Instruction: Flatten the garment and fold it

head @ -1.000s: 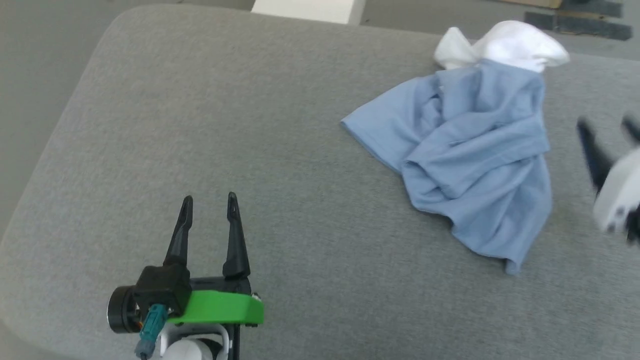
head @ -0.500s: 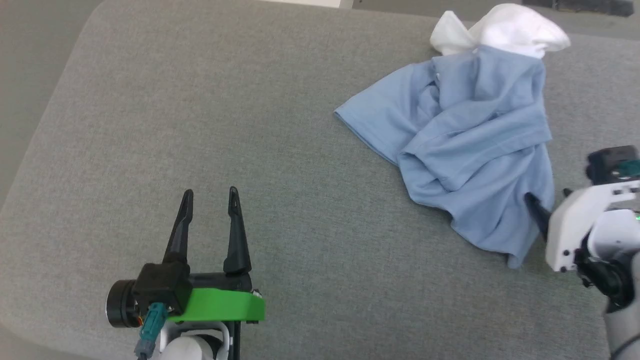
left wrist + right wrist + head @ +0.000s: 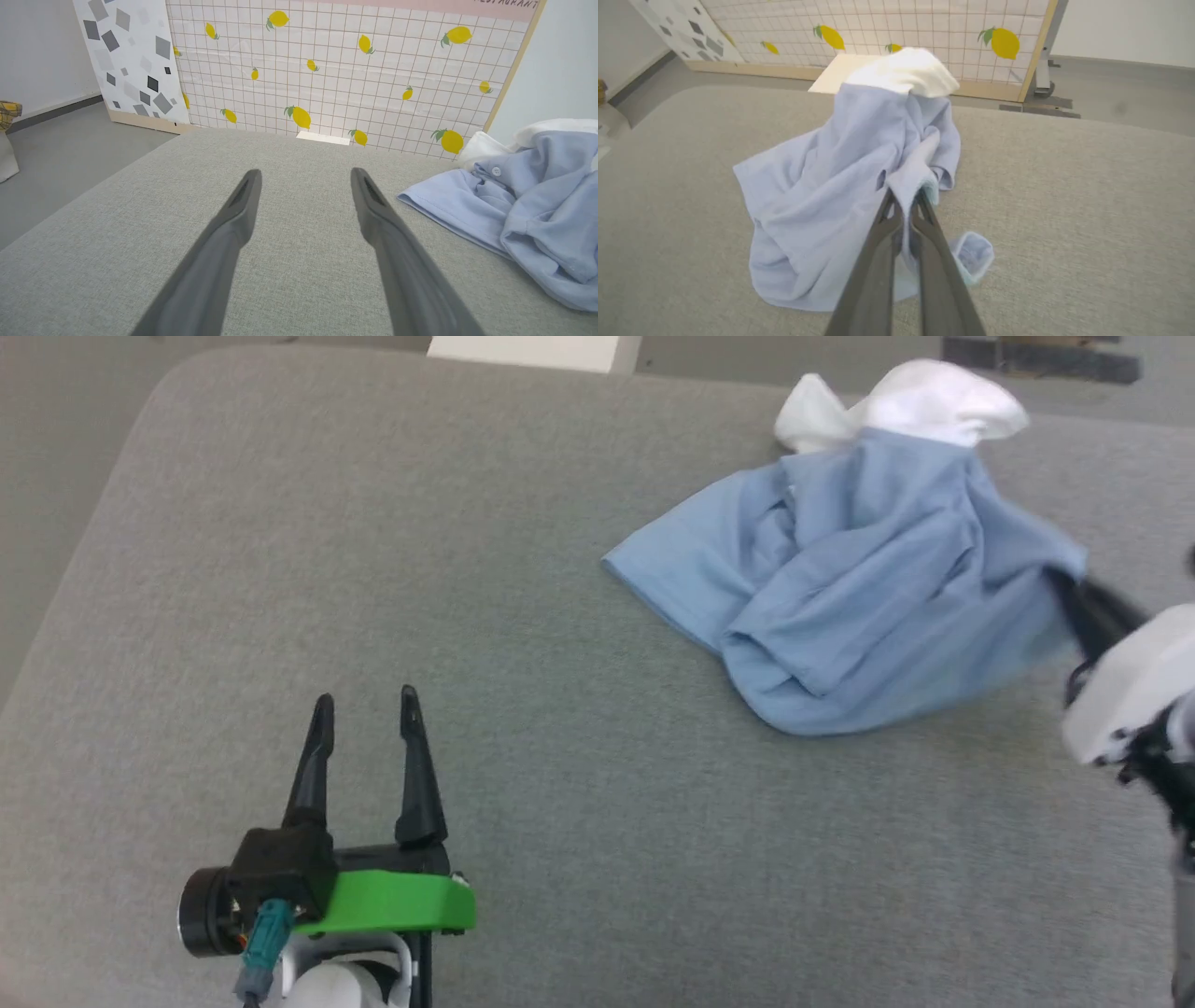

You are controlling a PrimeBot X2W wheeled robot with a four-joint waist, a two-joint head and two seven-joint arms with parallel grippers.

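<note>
Showing the garment [image 3: 840, 607] lying bunched on the far right part of the cushioned surface [image 3: 467, 569], the right gripper [image 3: 904, 210] pinching its right-hand edge, the left gripper [image 3: 364, 709] sitting at the near left, well apart from it, a panel [image 3: 350, 70] standing behind.

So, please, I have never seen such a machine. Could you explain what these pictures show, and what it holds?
It is a robot with two arms, each ending in two long dark jaws. One picture looks down from a camera on its head. The other two come from cameras on its left and right wrists, looking along the jaws. On the grey padded surface lies a crumpled light blue shirt with a white collar. The left jaws stand open over bare surface, holding nothing. The right jaws are shut on a fold of the shirt. Behind stands a tiled panel printed with lemons.
</note>
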